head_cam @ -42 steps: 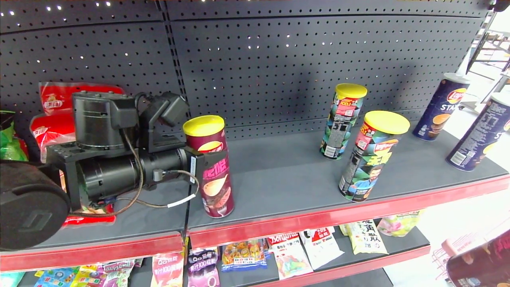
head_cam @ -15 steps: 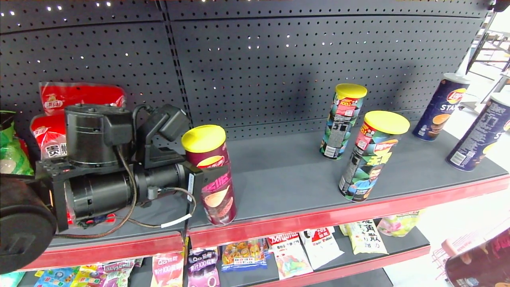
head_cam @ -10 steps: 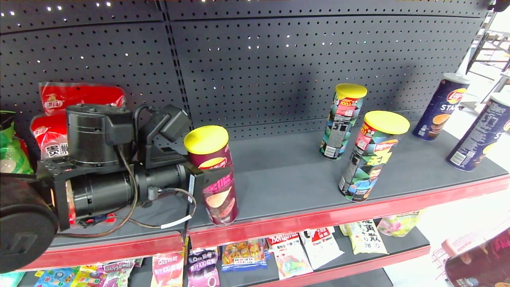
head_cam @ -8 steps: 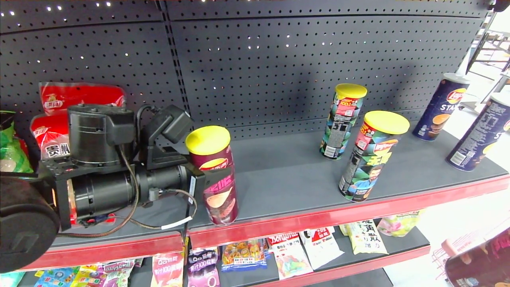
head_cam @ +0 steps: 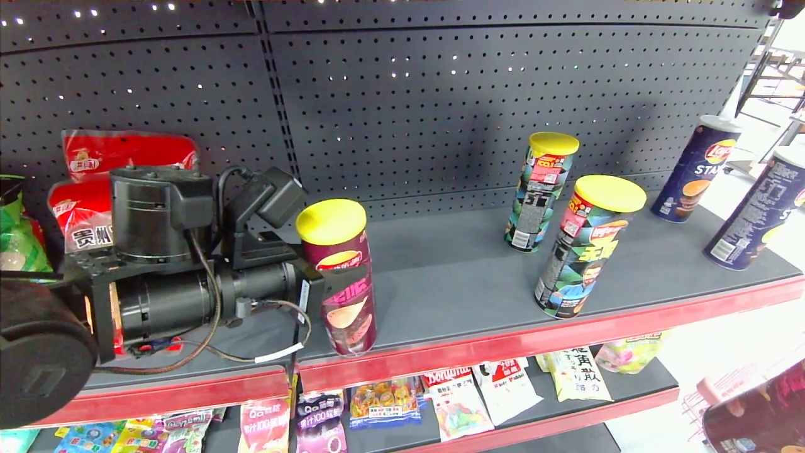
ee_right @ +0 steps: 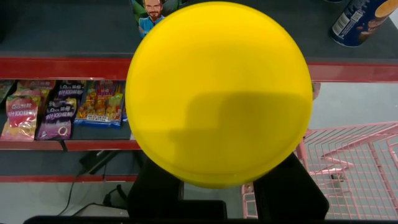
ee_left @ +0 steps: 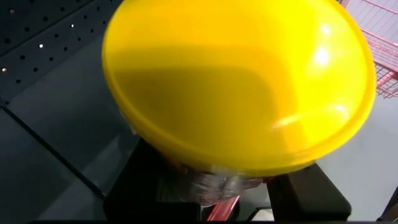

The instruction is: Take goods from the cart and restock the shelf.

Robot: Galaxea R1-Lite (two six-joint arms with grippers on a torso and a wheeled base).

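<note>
A maroon chip can (head_cam: pixel 344 302) with a yellow lid (head_cam: pixel 331 221) stands near the front edge of the grey shelf (head_cam: pixel 440 289). My left gripper (head_cam: pixel 333 280) is shut on its middle from the left. In the left wrist view the lid (ee_left: pixel 239 81) hangs over the dark fingers (ee_left: pixel 311 196). My right gripper (ee_right: pixel 221 193) is shut on a second yellow-lidded can (ee_right: pixel 219 93), held low in front of the shelf's red edge (ee_right: pixel 348 70). That dark can (head_cam: pixel 758 412) sits at the bottom right corner of the head view, over the pink cart (head_cam: pixel 698 393).
Two green-and-black cans (head_cam: pixel 541 192) (head_cam: pixel 585 248) stand mid-right on the shelf, and two blue cans (head_cam: pixel 692 170) (head_cam: pixel 751 211) at the far right. Red bags (head_cam: pixel 82 182) lean at the back left. Snack packets (head_cam: pixel 453 402) fill the lower shelf. Open shelf lies between the maroon can and the green-and-black cans.
The left gripper and the maroon can have come forward toward the shelf's front edge and shifted slightly right; the can's top has come more upright. The other cans have not moved.
</note>
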